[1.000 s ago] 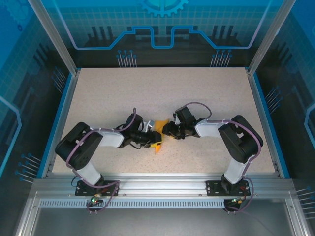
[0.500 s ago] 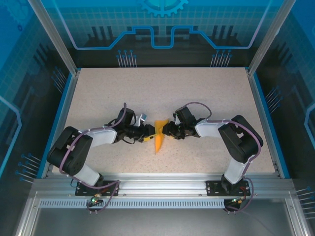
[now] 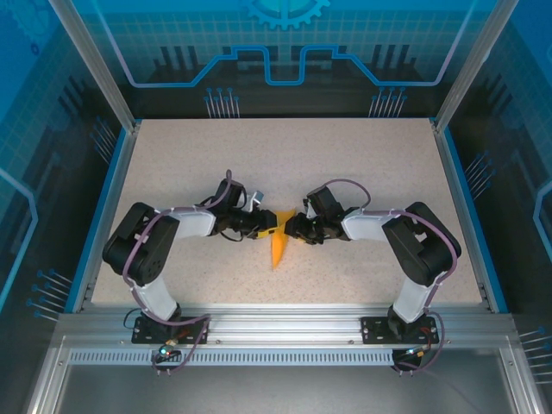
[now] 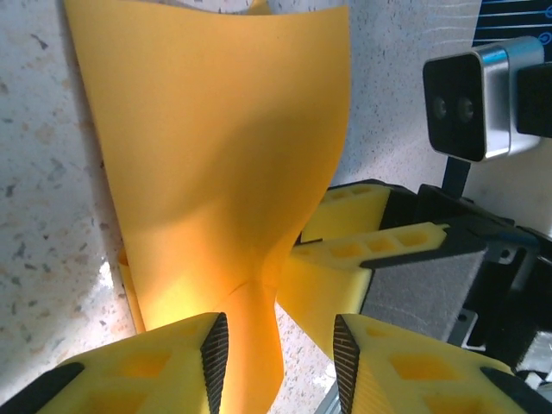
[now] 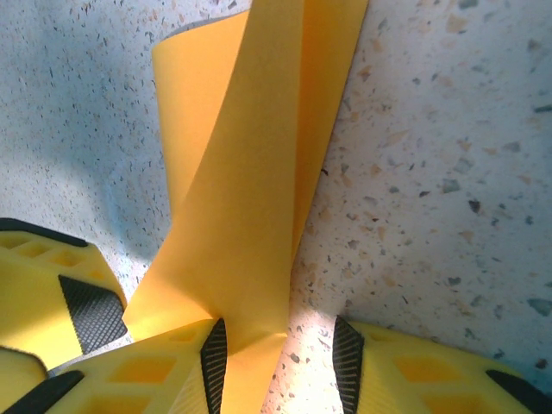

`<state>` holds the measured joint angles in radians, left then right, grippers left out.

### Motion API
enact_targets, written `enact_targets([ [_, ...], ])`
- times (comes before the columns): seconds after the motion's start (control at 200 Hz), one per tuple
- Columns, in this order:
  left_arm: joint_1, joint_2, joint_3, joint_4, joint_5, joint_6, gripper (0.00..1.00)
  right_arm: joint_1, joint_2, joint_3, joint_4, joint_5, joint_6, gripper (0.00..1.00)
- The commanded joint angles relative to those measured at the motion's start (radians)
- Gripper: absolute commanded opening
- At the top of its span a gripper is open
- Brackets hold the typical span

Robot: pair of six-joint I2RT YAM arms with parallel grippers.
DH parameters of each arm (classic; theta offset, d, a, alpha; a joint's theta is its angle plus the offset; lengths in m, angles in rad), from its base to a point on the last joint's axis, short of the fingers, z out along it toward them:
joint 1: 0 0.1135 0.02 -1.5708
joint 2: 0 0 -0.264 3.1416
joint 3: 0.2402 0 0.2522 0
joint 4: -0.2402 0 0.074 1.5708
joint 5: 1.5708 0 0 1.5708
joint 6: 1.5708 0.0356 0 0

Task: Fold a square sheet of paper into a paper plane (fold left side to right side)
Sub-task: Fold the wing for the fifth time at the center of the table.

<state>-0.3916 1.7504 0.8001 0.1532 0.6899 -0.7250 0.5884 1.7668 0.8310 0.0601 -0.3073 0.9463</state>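
The sheet of paper is bright orange and lies on the table as a narrow folded shape pointing toward the near edge. My left gripper meets its upper end from the left, my right gripper from the right. In the left wrist view a curved flap of the paper rises from the table and runs down along the left pad. The left gripper stands open, with bare table beside the right pad. In the right wrist view the folded paper passes between the open right gripper, against its left pad.
The speckled table is ringed by blue rails and glass walls. An aluminium frame carries both arm bases at the near edge. The right arm's yellow fingers and silver camera sit close beside my left gripper.
The left arm has swung its gripper from over the paper's lower part up to its top end, uncovering the narrow orange point. The right arm has not moved.
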Motion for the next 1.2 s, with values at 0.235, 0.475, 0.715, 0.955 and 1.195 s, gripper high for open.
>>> enact_targets([
  [0.235, 0.007, 0.072, 0.059, -0.024, 0.029, 0.041, 0.35, 0.020, 0.063, -0.001, -0.014, 0.007, -0.008, 0.42],
  [0.475, 0.007, 0.093, 0.067, -0.001, 0.038, 0.029, 0.33, 0.022, 0.065, 0.000, -0.016, 0.007, -0.009, 0.42],
  [0.715, 0.007, 0.115, 0.068, 0.014, 0.037, 0.035, 0.19, 0.023, 0.068, 0.002, -0.018, 0.008, -0.011, 0.42],
  [0.955, 0.007, 0.118, 0.085, 0.001, 0.038, 0.088, 0.00, 0.024, 0.070, 0.007, -0.026, 0.004, -0.016, 0.42],
  [1.195, 0.017, 0.122, 0.090, -0.024, 0.023, 0.148, 0.00, 0.008, -0.013, 0.010, -0.051, 0.019, -0.053, 0.42],
])
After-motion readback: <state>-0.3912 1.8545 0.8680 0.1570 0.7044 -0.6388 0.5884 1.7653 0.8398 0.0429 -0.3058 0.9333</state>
